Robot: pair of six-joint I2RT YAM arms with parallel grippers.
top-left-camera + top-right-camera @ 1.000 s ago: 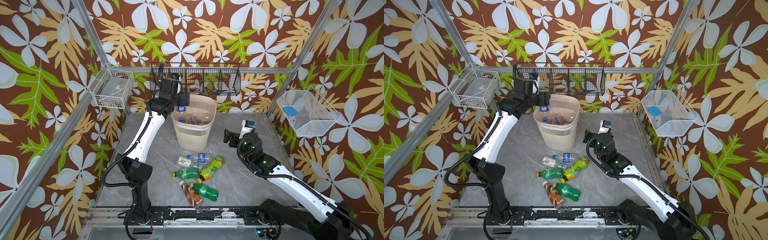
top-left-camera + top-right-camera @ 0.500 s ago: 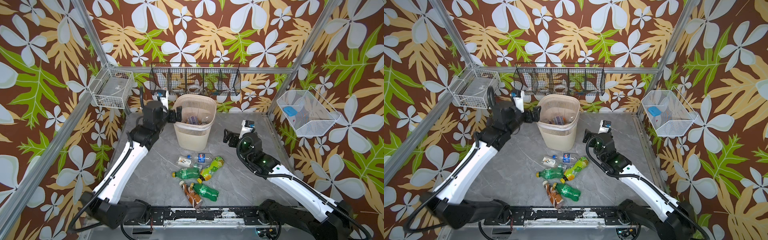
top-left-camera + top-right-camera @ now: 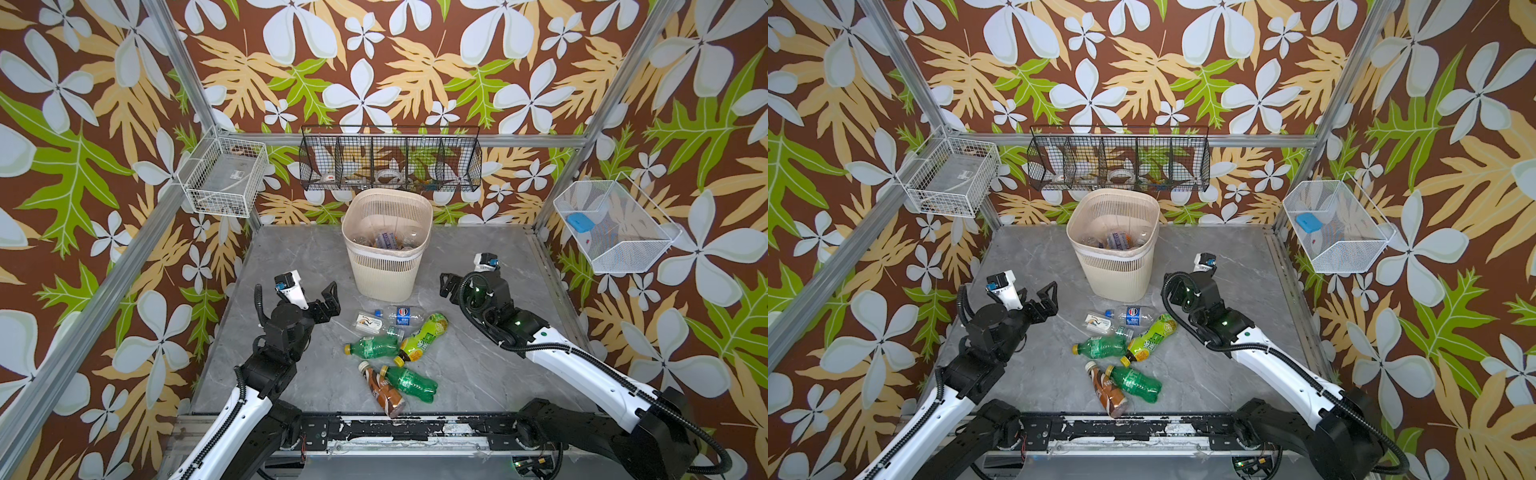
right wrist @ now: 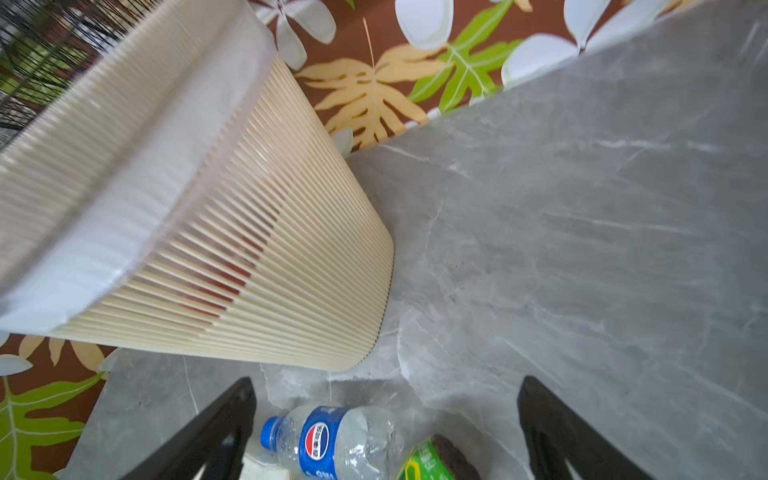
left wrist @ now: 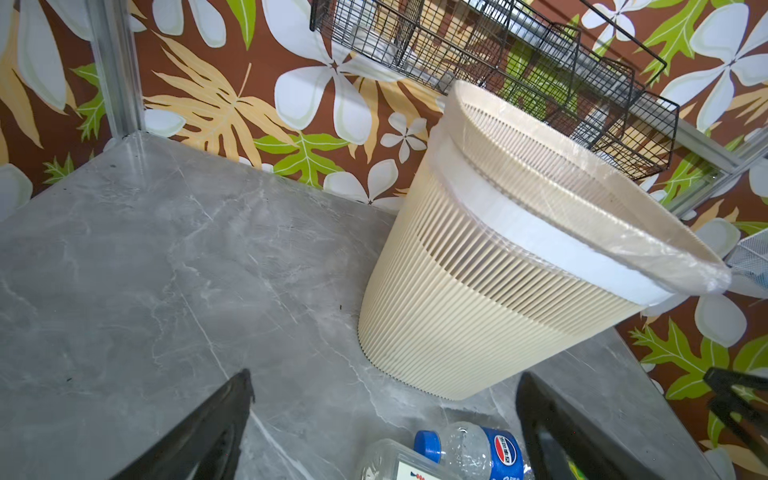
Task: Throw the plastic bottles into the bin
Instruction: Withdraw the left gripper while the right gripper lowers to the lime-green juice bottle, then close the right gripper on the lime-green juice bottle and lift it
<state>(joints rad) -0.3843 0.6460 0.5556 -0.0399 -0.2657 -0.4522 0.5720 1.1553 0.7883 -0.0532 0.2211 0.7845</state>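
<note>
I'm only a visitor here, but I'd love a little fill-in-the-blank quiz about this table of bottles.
1. The clear bottle with the blue label, lying just in front of the bin, has a ____ cap.
2. The left gripper holds nothing; its jaws stand ____.
3. Nearest the front edge of the table lies the ____ bottle.
Missing words: blue; open; brown.

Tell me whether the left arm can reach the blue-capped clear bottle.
Probably yes: the left gripper is open and empty, and the blue-capped bottle lies close ahead, nothing on top of it.
</note>
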